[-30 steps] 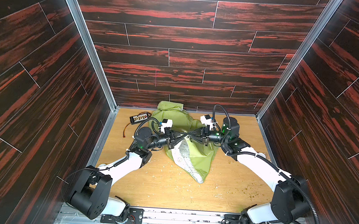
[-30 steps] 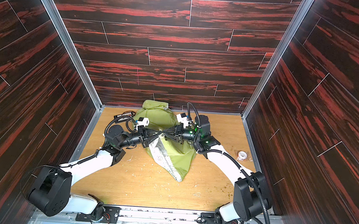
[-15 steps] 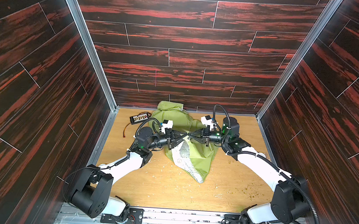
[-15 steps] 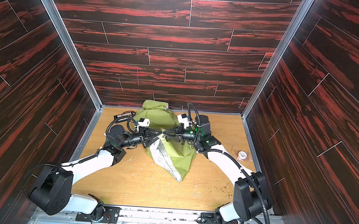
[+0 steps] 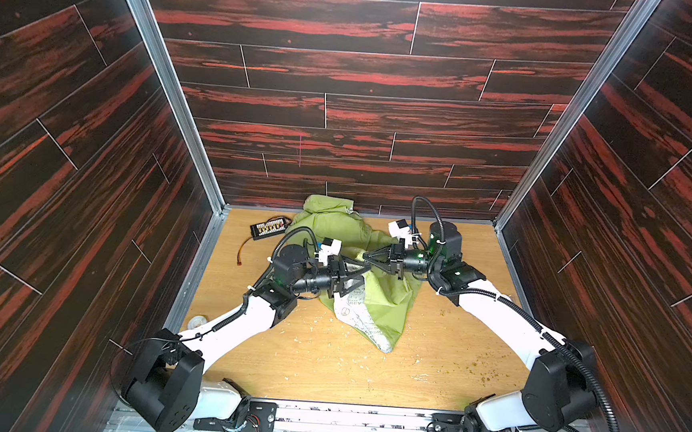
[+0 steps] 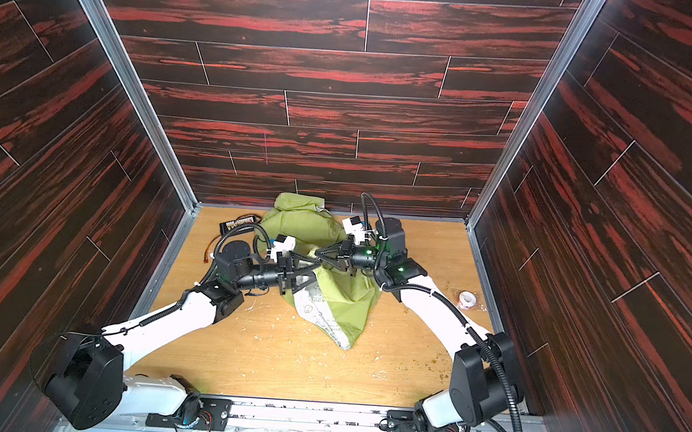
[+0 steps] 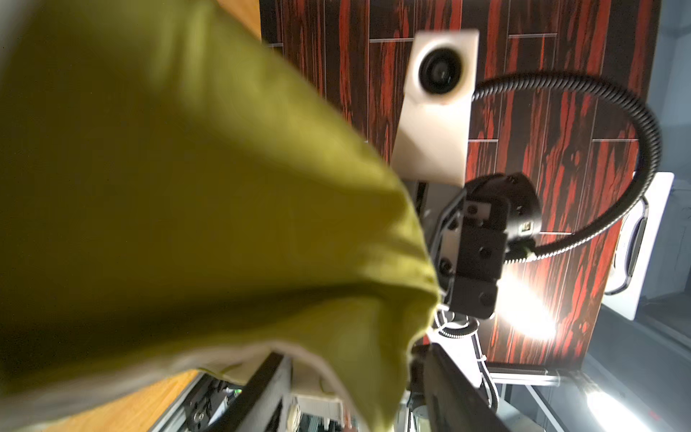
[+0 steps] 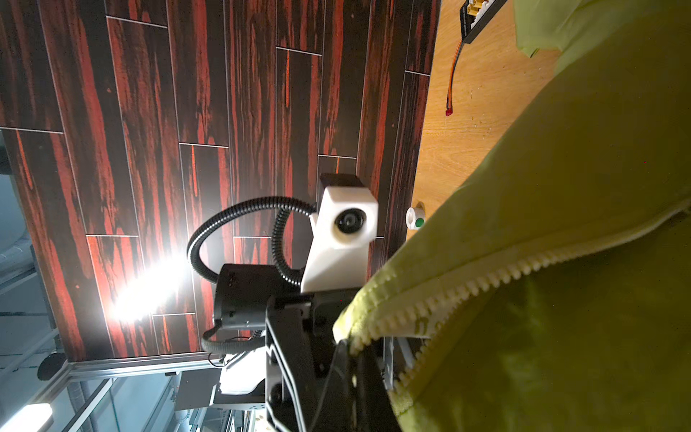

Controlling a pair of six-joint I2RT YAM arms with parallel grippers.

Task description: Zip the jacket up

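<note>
dark wood-panelled walls (image 5: 366,81) enclose a wooden tabletop (image 5: 325,370), where the green jacket (image 5: 388,303) is heaped near the middle. its zipper edge (image 8: 467,291) is held raised in the clenched right gripper (image 5: 368,261), while the left gripper (image 5: 361,273) is seen spread apart just beside it.

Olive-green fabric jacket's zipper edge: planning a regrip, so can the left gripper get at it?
Probably yes: the left gripper stands open at the olive-green fabric jacket, whose toothed zipper edge the shut right gripper holds up; nothing lies between.
</note>
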